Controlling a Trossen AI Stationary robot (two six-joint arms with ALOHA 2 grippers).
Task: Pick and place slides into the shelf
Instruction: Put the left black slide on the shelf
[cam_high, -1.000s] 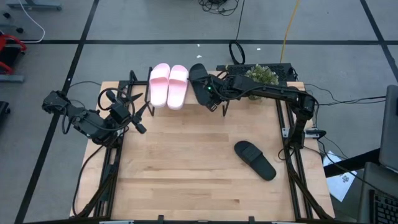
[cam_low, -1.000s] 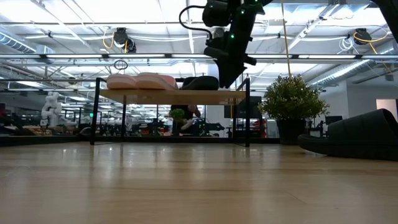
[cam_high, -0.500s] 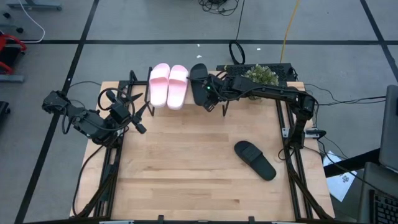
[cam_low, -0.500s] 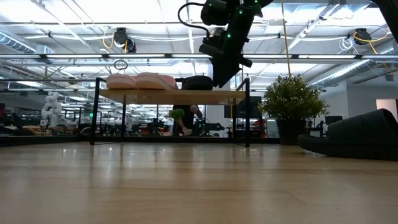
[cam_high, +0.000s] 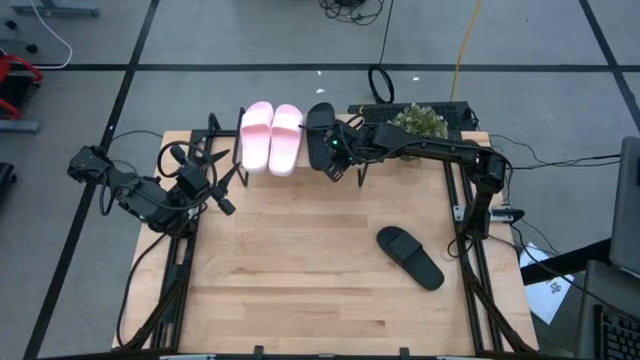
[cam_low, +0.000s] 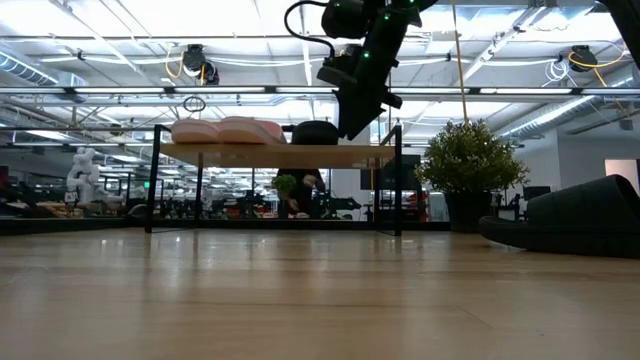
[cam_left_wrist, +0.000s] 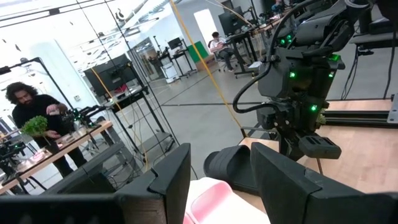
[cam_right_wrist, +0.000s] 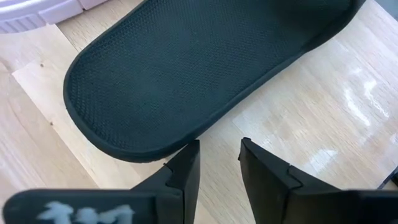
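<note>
Black slide (cam_high: 320, 128) now lies straighter on shelf (cam_low: 280, 154) beside pink pair (cam_high: 270, 137); right hand (cam_high: 337, 165) just off its heel, fingers apart, holding nothing. Left hand (cam_high: 222, 190) waits wide.

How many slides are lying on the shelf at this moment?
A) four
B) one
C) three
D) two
C: the high view shows the pink pair and one black slide side by side on the shelf, while the other black slide lies on the table.
</note>
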